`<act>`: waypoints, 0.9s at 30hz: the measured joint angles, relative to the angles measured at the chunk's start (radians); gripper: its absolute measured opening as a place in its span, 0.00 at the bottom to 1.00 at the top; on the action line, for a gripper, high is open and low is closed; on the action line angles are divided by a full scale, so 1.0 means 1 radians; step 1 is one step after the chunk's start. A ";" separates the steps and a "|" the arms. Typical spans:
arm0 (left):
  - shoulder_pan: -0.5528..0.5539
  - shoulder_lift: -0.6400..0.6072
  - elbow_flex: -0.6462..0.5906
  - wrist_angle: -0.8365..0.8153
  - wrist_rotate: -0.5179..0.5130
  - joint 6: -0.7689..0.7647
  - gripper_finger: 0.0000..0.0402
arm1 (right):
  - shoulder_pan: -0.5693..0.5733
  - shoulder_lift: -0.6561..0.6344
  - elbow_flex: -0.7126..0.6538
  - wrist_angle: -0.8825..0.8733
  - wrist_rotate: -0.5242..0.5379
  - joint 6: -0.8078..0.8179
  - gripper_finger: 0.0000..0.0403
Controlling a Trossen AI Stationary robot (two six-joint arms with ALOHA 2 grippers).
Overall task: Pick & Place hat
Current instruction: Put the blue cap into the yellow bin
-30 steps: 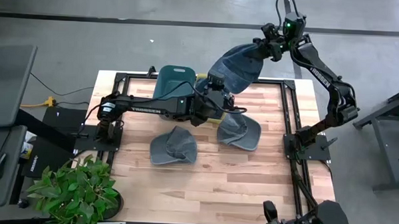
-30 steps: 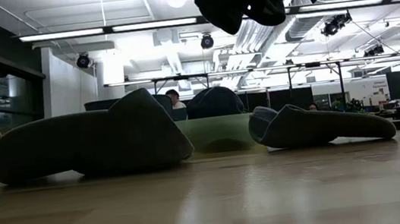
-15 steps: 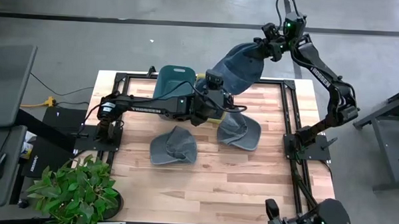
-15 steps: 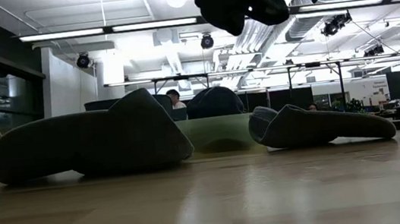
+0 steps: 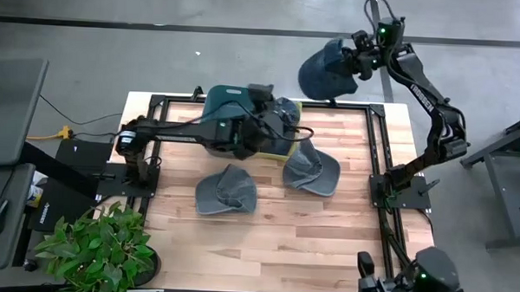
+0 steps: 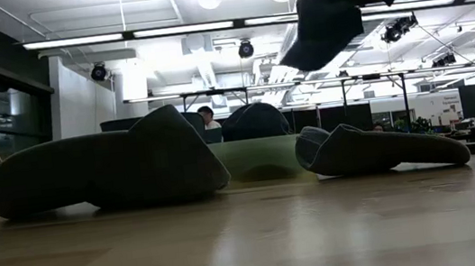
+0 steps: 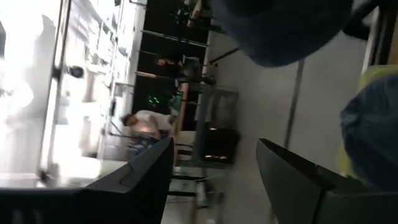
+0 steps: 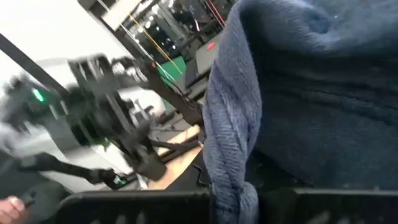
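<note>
While our right gripper (image 5: 360, 61) stays clenched on the soft, floppy denim hat (image 5: 325, 68) beyond the table's one o'clock corner, our left gripper (image 5: 269, 120), released, hovers at twelve o'clock.

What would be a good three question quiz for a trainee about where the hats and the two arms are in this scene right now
1. True or false: the right gripper holds a blue hat up past the far edge of the table.
2. How many hats lie flat on the bare wood near the table's middle? A) one B) two C) four
3. Fill in: the left gripper is ____, with nothing between its fingers.

Key
1. True; the hat hangs in the air from that gripper.
2. B: the grey hat and the hat beside it.
3. open
</note>
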 joint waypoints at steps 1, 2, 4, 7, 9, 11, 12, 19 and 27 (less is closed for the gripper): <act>0.000 -0.011 0.003 -0.042 0.015 -0.081 0.56 | 0.003 0.000 0.000 -0.032 0.009 -0.042 0.00; 0.002 -0.022 0.007 -0.098 0.027 -0.171 0.56 | 0.007 0.000 0.000 -0.060 0.016 -0.078 0.00; 0.014 -0.049 0.004 -0.258 0.070 -0.382 0.56 | 0.021 0.000 0.000 -0.103 0.043 -0.143 0.00; 0.046 -0.060 0.003 -0.427 0.166 -0.673 0.56 | 0.052 0.000 0.000 -0.151 0.087 -0.218 0.00; 0.073 -0.079 0.002 -0.533 0.260 -0.812 0.56 | 0.080 0.001 0.000 -0.167 0.114 -0.261 0.00; 0.101 -0.099 0.002 -0.591 0.347 -0.886 0.56 | 0.113 0.001 0.000 -0.167 0.139 -0.294 0.00; 0.114 -0.103 0.006 -0.604 0.386 -0.914 0.56 | 0.131 0.001 0.000 -0.167 0.152 -0.308 0.00; 0.217 -0.097 0.004 -0.650 0.705 -0.971 0.56 | 0.273 0.001 0.000 -0.167 0.291 -0.427 0.00; 0.332 -0.097 -0.010 -0.584 1.015 -0.956 0.56 | 0.343 0.002 0.000 -0.167 0.418 -0.490 0.00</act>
